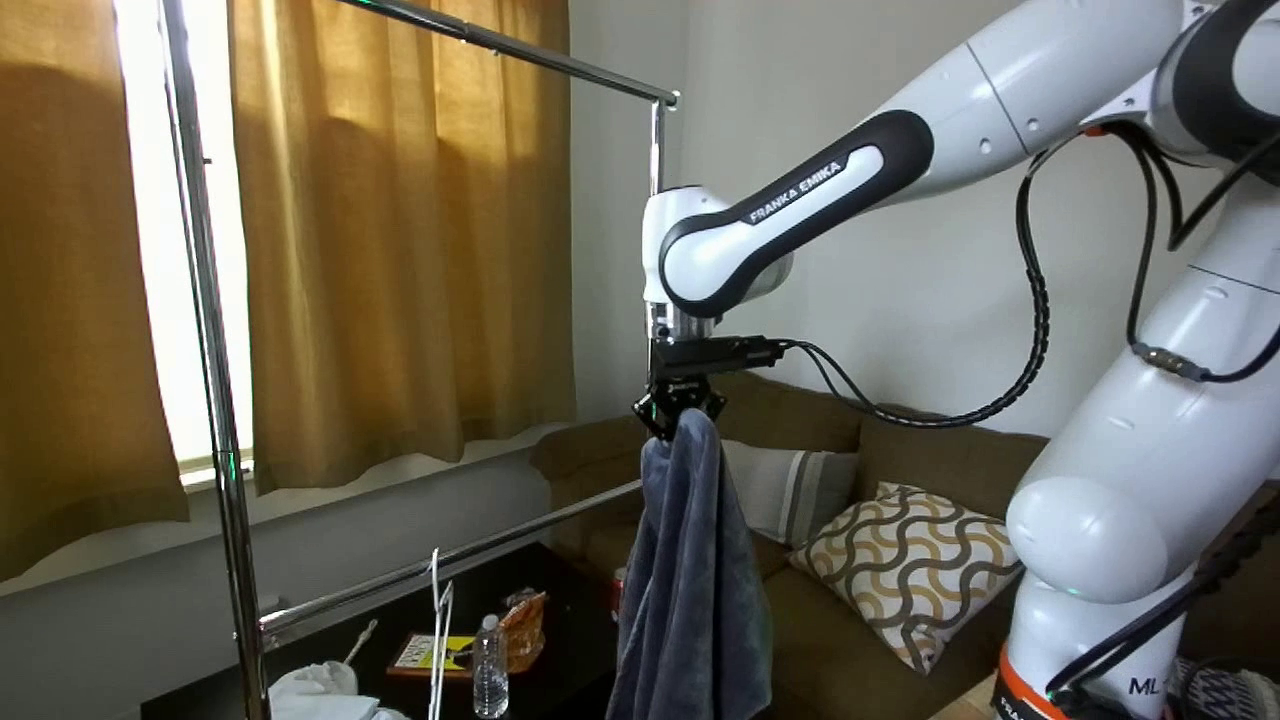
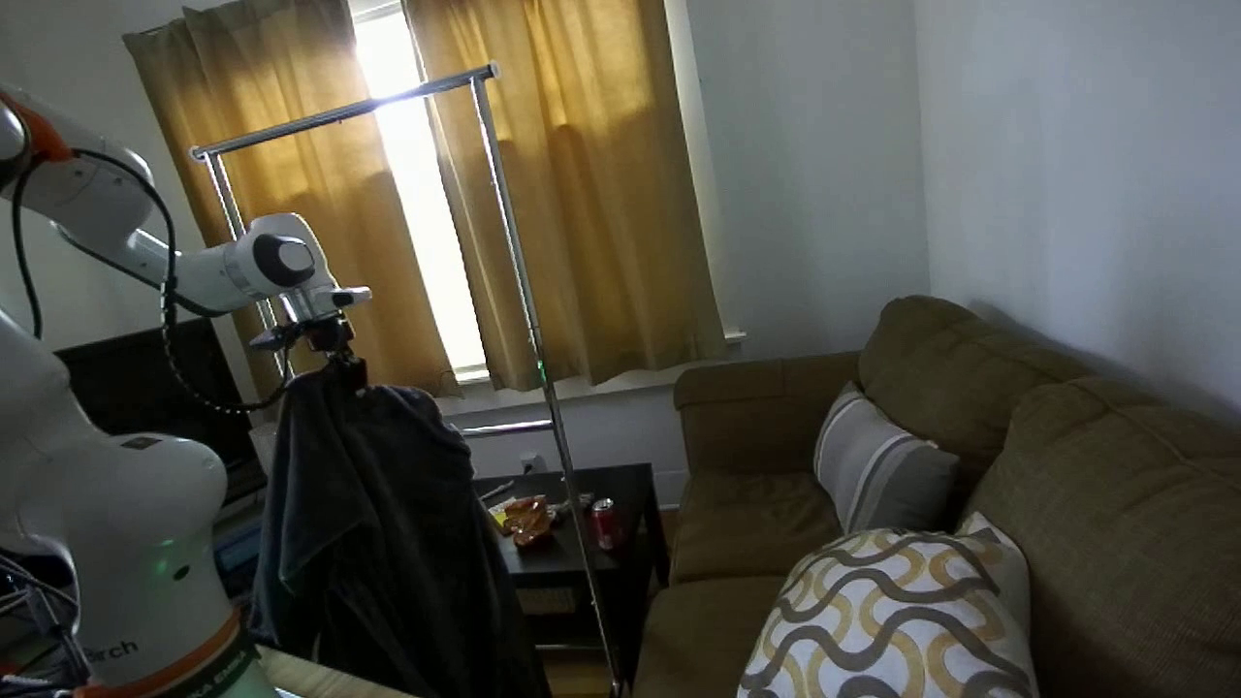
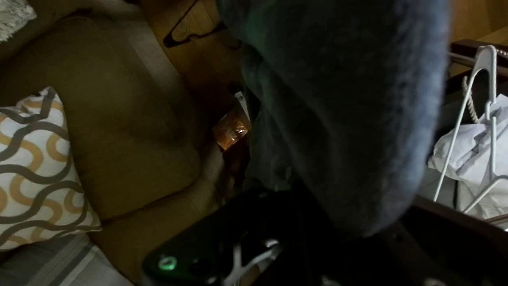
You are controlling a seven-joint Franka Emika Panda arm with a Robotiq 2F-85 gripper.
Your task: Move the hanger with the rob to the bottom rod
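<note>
A grey-blue robe [image 1: 695, 580] hangs in folds below my gripper [image 1: 680, 415]. It also shows in an exterior view [image 2: 388, 523] and fills the middle of the wrist view [image 3: 341, 111]. My gripper [image 2: 344, 368] is shut at the top of the robe and holds it up. The fingertips are dark in the wrist view and partly covered by cloth. The robe's hanger is hidden by the cloth and gripper. The bottom rod [image 1: 450, 560] of the chrome rack runs behind the robe, lower than the gripper; a short piece shows in an exterior view [image 2: 509, 428].
A white hanger [image 1: 438, 640] hangs on the bottom rod, also in the wrist view [image 3: 492, 91]. The rack's upright [image 2: 524, 281] and top rod [image 1: 520, 48] stand near the arm. A black table [image 2: 620, 485] holds a bottle [image 1: 490, 668] and can [image 2: 606, 525]. A couch [image 2: 776, 417] stands beside.
</note>
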